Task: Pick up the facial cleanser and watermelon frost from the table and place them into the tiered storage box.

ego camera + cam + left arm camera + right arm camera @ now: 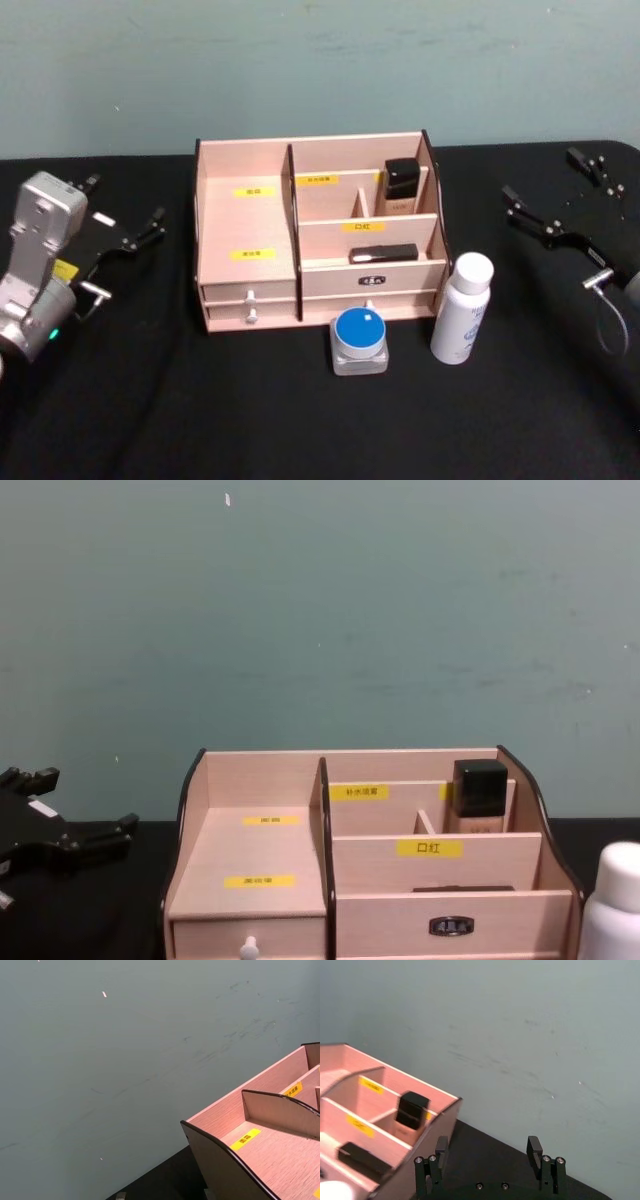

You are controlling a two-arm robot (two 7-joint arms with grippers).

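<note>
Toward the rear edge of the black worktop (200, 420), at its middle, the tiered storage box (245, 225) is seen with its drawers facing the front edge. A square black-capped bottle (401, 187) is held upright in its rear right compartment, and a flat black item (383, 254) is laid in the compartment just ahead of it. The watermelon frost (360, 340) is set just in front of the drawers, blue lid up. The facial cleanser (462, 310) is stood upright just beside the box's front right corner, near the jar but apart from it. The left tool (125, 218) is held near the worktop's left edge, fingers spread and nothing gripped. The right tool (488, 1149) is held near the right edge, likewise spread wide and empty, well apart from both items.
</note>
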